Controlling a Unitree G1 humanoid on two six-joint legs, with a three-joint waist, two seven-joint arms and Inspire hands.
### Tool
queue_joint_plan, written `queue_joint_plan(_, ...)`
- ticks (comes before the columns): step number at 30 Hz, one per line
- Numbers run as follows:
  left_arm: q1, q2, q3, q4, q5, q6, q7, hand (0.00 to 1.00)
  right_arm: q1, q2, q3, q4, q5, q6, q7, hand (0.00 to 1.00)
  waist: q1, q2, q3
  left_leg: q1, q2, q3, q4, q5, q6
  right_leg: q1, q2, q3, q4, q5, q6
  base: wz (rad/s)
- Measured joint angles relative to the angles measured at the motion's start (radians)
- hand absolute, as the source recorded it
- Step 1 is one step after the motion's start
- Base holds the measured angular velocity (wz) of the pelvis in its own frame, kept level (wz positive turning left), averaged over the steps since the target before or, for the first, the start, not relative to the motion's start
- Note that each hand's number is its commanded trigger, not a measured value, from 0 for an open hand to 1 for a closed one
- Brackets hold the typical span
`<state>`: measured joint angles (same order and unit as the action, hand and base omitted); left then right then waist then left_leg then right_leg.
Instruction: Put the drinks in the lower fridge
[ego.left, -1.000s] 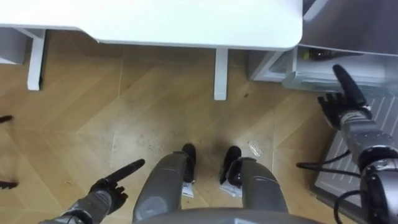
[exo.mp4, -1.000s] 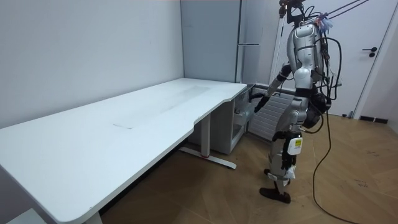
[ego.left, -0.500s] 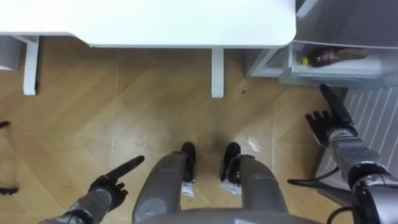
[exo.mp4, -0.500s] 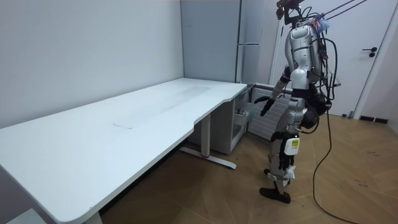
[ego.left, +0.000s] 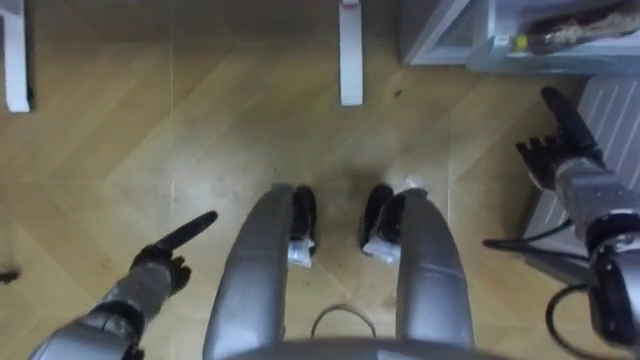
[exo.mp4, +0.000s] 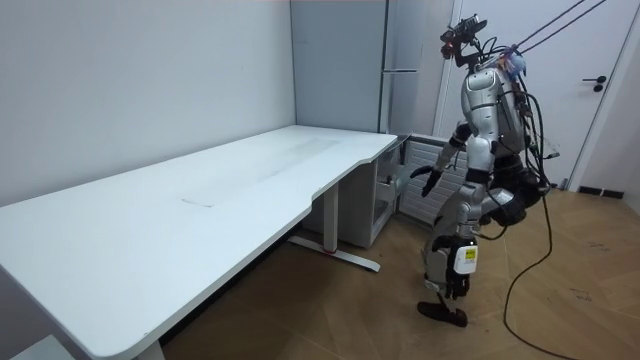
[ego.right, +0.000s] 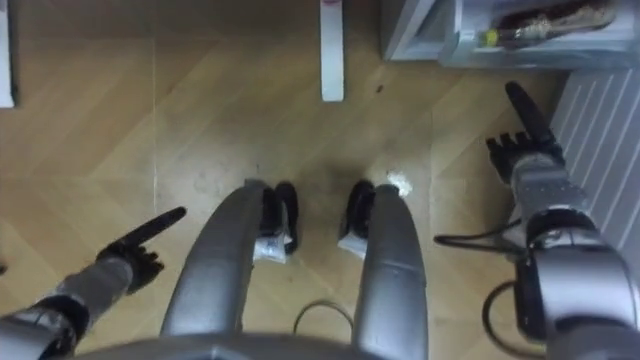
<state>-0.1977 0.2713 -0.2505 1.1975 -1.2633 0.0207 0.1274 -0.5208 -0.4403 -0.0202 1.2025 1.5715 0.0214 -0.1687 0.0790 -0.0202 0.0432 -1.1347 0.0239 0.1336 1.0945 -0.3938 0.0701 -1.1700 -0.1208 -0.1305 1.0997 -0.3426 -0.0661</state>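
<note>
The robot stands on the wood floor (ego.left: 200, 150) at the far end of the long white surface (exo.mp4: 250, 170), right by the tall grey fridge (exo.mp4: 340, 70), w/ knees somewhat bent in the room view. The fridge's lower drawer (ego.left: 520, 62) is pulled open at the top right of the eye views, past the surface's white leg (ego.left: 349, 55). One drink, a dark bottle (ego.left: 585, 22) w/ a yellow cap, lies on its side inside that drawer, cap end toward the leg. The right hand (ego.left: 570, 165) is raised near the drawer's front edge but apart from it, over the edge of a ribbed white panel (ego.left: 605, 100). It is open, its thumb sticks out straight toward the drawer, the fingers reach down, and it holds nothing. The left hand (ego.left: 160, 265) hangs low over the floor on the robot's other side, well apart from the fridge. It looks the same: open, thumb pointing out, the fingers reaching down, nothing held. No drink is in either hand.
</note>
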Motion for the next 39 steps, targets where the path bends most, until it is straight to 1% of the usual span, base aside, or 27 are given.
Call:
queue_joint_plan(2, -0.005, 0.002, -0.005, -0.019, -0.020, -0.009, 0.001, 0.00, -0.023, -0.016, 0.001, -0.001, 0.000, -0.001, -0.010, 0.00, -0.005, 0.000, 0.0001, -0.040, -0.001, 0.000, 0.035, -0.007, 0.004, -0.040, -0.008, 0.000, 0.037, -0.010, 0.000, 0.09)
queue_joint_plan(4, -0.004, 0.011, -0.016, -0.038, -0.041, -0.021, 0.001, 0.00, -0.047, -0.025, 0.001, -0.001, 0.004, -0.010, -0.017, 0.00, -0.019, 0.000, 0.0009, -0.071, -0.001, 0.005, 0.074, -0.019, 0.012, -0.073, -0.020, 0.002, 0.083, -0.025, -0.006, 0.13)
queue_joint_plan(7, -0.007, 0.024, -0.023, -0.061, -0.043, -0.026, -0.001, 0.00, -0.089, -0.035, 0.001, -0.002, 0.018, -0.017, -0.017, 0.00, -0.023, 0.000, 0.0017, -0.099, 0.001, 0.006, 0.103, -0.030, 0.012, -0.105, -0.021, 0.009, 0.110, -0.032, -0.005, -0.05)
queue_joint_plan(9, -0.009, 0.032, -0.030, -0.087, -0.043, -0.032, -0.006, 0.00, -0.117, -0.047, 0.001, -0.005, 0.037, -0.030, -0.016, 0.00, -0.021, 0.000, 0.0019, -0.118, 0.001, 0.018, 0.126, -0.038, 0.014, -0.132, -0.019, 0.023, 0.137, -0.036, -0.008, -0.06)
queue_joint_plan(12, -0.010, 0.040, -0.029, -0.122, -0.040, -0.035, -0.008, 0.00, -0.145, -0.064, 0.000, -0.006, 0.037, -0.034, -0.013, 0.00, -0.019, 0.005, 0.0044, -0.151, 0.000, 0.028, 0.154, -0.049, 0.019, -0.175, -0.023, 0.039, 0.174, -0.048, -0.004, 0.00)
queue_joint_plan(13, -0.009, 0.043, -0.029, -0.134, -0.041, -0.035, -0.008, 0.00, -0.152, -0.070, 0.000, -0.007, 0.040, -0.036, -0.014, 0.00, -0.020, 0.006, 0.0050, -0.161, 0.000, 0.036, 0.163, -0.054, 0.023, -0.190, -0.031, 0.043, 0.191, -0.056, -0.005, 0.07)
queue_joint_plan(15, -0.005, 0.049, -0.030, -0.143, -0.041, -0.035, -0.010, 0.00, -0.160, -0.079, 0.000, -0.019, 0.060, -0.037, -0.016, 0.00, -0.018, 0.009, 0.0069, -0.171, -0.002, 0.038, 0.179, -0.062, 0.022, -0.204, -0.035, 0.047, 0.210, -0.065, -0.006, 0.03)
queue_joint_plan(16, 0.002, 0.058, -0.030, -0.148, -0.041, -0.035, -0.009, 0.00, -0.160, -0.083, -0.001, -0.022, 0.069, -0.038, -0.017, 0.00, -0.020, 0.011, 0.0073, -0.177, -0.002, 0.037, 0.187, -0.067, 0.020, -0.209, -0.036, 0.046, 0.218, -0.071, -0.007, 0.00)
queue_joint_plan(18, 0.011, 0.068, -0.032, -0.161, -0.042, -0.036, -0.006, 0.00, -0.160, -0.086, -0.001, -0.023, 0.070, -0.041, -0.017, 0.00, -0.025, 0.017, 0.0106, -0.183, -0.002, 0.036, 0.195, -0.072, 0.019, -0.214, -0.037, 0.045, 0.228, -0.079, -0.008, 0.05)
queue_joint_plan(19, 0.018, 0.071, -0.035, -0.168, -0.042, -0.036, -0.004, 0.00, -0.160, -0.086, -0.001, -0.025, 0.070, -0.041, -0.016, 0.00, -0.026, 0.019, 0.0110, -0.183, -0.002, 0.037, 0.195, -0.072, 0.019, -0.215, -0.039, 0.046, 0.228, -0.079, -0.009, 0.04)
queue_joint_plan(21, 0.055, 0.075, -0.039, -0.209, -0.044, -0.036, -0.004, 0.00, -0.161, -0.099, 0.001, -0.038, 0.069, -0.040, -0.016, 0.00, -0.031, 0.023, 0.0089, -0.181, -0.001, 0.050, 0.195, -0.075, 0.025, -0.225, -0.052, 0.053, 0.241, -0.086, -0.011, 0.00)
queue_joint_plan(23, 0.071, 0.075, -0.039, -0.219, -0.055, -0.043, -0.004, 0.00, -0.161, -0.106, 0.009, -0.070, 0.069, -0.040, -0.014, 0.00, -0.033, 0.027, 0.0090, -0.181, -0.001, 0.055, 0.197, -0.076, 0.027, -0.231, -0.052, 0.059, 0.247, -0.086, -0.012, 0.00)
queue_joint_plan(24, 0.074, 0.075, -0.038, -0.217, -0.082, -0.048, -0.004, 0.00, -0.161, -0.106, 0.014, -0.089, 0.070, -0.040, -0.014, 0.00, -0.038, 0.028, 0.0088, -0.181, -0.001, 0.056, 0.200, -0.076, 0.026, -0.232, -0.053, 0.060, 0.251, -0.087, -0.013, 0.00)
queue_joint_plan(25, 0.075, 0.075, -0.038, -0.217, -0.084, -0.050, -0.004, 0.00, -0.161, -0.106, 0.015, -0.096, 0.070, -0.040, -0.014, 0.00, -0.040, 0.028, 0.0087, -0.180, -0.001, 0.056, 0.203, -0.077, 0.025, -0.232, -0.053, 0.061, 0.255, -0.088, -0.014, 0.00)
queue_joint_plan(27, 0.097, 0.075, -0.036, -0.243, -0.082, -0.063, -0.004, 0.00, -0.161, -0.107, 0.024, -0.145, 0.070, -0.040, -0.015, 0.00, -0.042, 0.028, 0.0087, -0.178, 0.000, 0.055, 0.225, -0.088, 0.021, -0.232, -0.053, 0.059, 0.275, -0.095, -0.021, -0.07)
queue_joint_plan(31, 0.123, 0.075, -0.041, -0.263, -0.080, -0.070, -0.002, 0.00, -0.161, -0.114, 0.048, -0.198, 0.071, -0.040, -0.015, 0.00, -0.043, 0.028, 0.0087, -0.162, 0.001, 0.055, 0.255, -0.100, 0.017, -0.217, -0.056, 0.061, 0.309, -0.109, -0.025, -0.01)
queue_joint_plan(32, 0.140, 0.078, -0.047, -0.268, -0.080, -0.074, -0.001, 0.00, -0.162, -0.114, 0.049, -0.205, 0.073, -0.040, -0.013, 0.00, -0.042, 0.028, 0.0087, -0.152, 0.000, 0.056, 0.267, -0.106, 0.016, -0.209, -0.057, 0.064, 0.323, -0.117, -0.025, 0.00)
queue_joint_plan(34, 0.191, 0.092, -0.048, -0.298, -0.080, -0.075, -0.001, 0.00, -0.171, -0.115, 0.048, -0.205, 0.079, -0.038, -0.022, 0.00, -0.044, 0.028, 0.0084, -0.142, 0.004, 0.055, 0.294, -0.122, 0.009, -0.199, -0.056, 0.067, 0.348, -0.132, -0.026, -0.04)
queue_joint_plan(35, 0.231, 0.110, -0.048, -0.320, -0.080, -0.075, -0.002, 0.00, -0.171, -0.115, 0.048, -0.206, 0.081, -0.034, -0.022, 0.00, -0.044, 0.028, 0.0083, -0.139, 0.018, 0.052, 0.319, -0.135, 0.007, -0.195, -0.053, 0.065, 0.366, -0.140, -0.031, -0.09)
queue_joint_plan(36, 0.274, 0.132, -0.048, -0.338, -0.079, -0.075, -0.002, 0.00, -0.171, -0.115, 0.049, -0.212, 0.083, -0.031, -0.025, 0.00, -0.049, 0.028, 0.0082, -0.138, 0.022, 0.048, 0.347, -0.147, 0.006, -0.190, -0.053, 0.061, 0.389, -0.152, -0.036, -0.07)
queue_joint_plan(38, 0.321, 0.154, -0.048, -0.352, -0.079, -0.075, -0.001, 0.00, -0.171, -0.126, 0.054, -0.220, 0.099, -0.019, -0.040, 0.00, -0.053, 0.027, 0.0082, -0.139, 0.022, 0.040, 0.387, -0.163, 0.003, -0.187, -0.056, 0.058, 0.426, -0.168, -0.041, 0.02)
queue_joint_plan(39, 0.339, 0.163, -0.048, -0.353, -0.079, -0.075, 0.000, 0.00, -0.171, -0.133, 0.078, -0.220, 0.111, -0.019, -0.044, 0.00, -0.053, 0.027, 0.0084, -0.141, 0.022, 0.037, 0.412, -0.171, 0.002, -0.187, -0.061, 0.057, 0.451, -0.178, -0.043, 0.09)
